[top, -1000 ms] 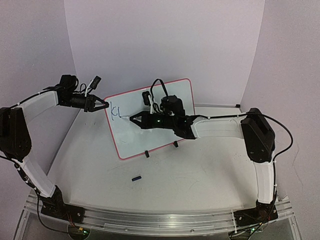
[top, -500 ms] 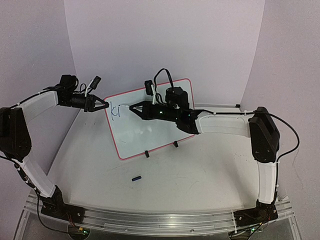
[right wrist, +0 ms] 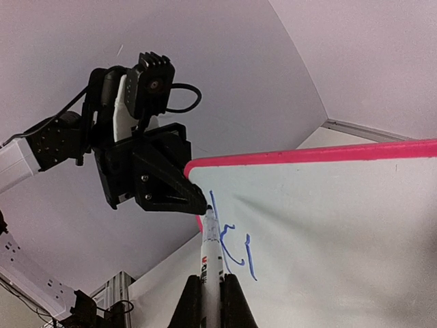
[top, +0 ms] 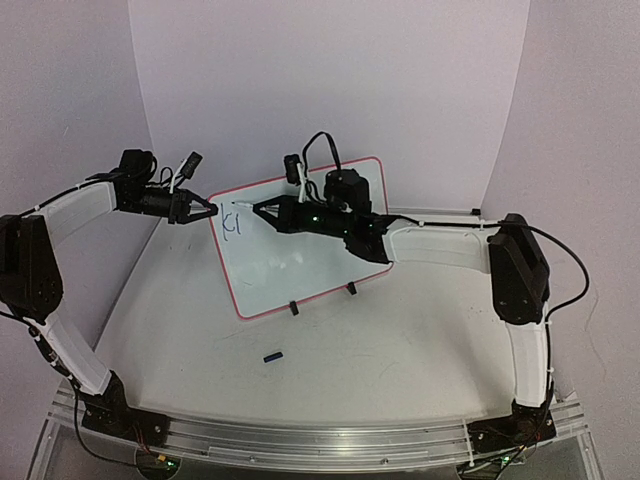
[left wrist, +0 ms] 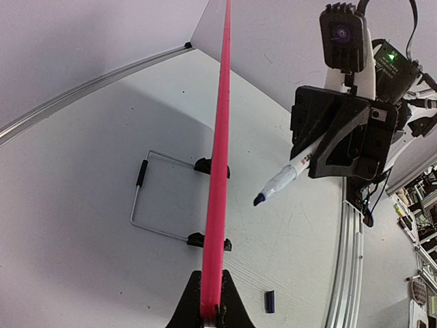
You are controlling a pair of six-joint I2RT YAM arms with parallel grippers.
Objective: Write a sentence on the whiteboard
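- Nearest you, both arm bases sit on the rail at the bench (top: 400, 370) edge, the left arm on the left
- A little further in, a small dark cap (top: 272, 356) lies alone on the bench, in front of the whiteboard and apart from it
- The whiteboard (top: 310, 270) stands mid-bench on its two black feet (top: 293, 308), leaning back; the left wrist view shows a wire stand (left wrist: 147, 198) behind it
- Your left gripper (top: 208, 209) is clamped on the board's upper left edge; from its wrist camera the red rim (left wrist: 220, 171) runs edge-on out from between the fingers
- Your right gripper (top: 257, 208) is closed on the marker pen (right wrist: 210, 249), reaching over the board's upper left part with the tip pointing toward the left gripper
- Seen edge-on from the left wrist, the pen's blue tip hangs just off the writing face, not touching it
- The sentence (right wrist: 235, 246) is only a few dark-blue strokes near the upper left corner, reading roughly "ki", just beside the pen tip
- Farthest back, pale walls (top: 330, 80) close in the bench on three sides
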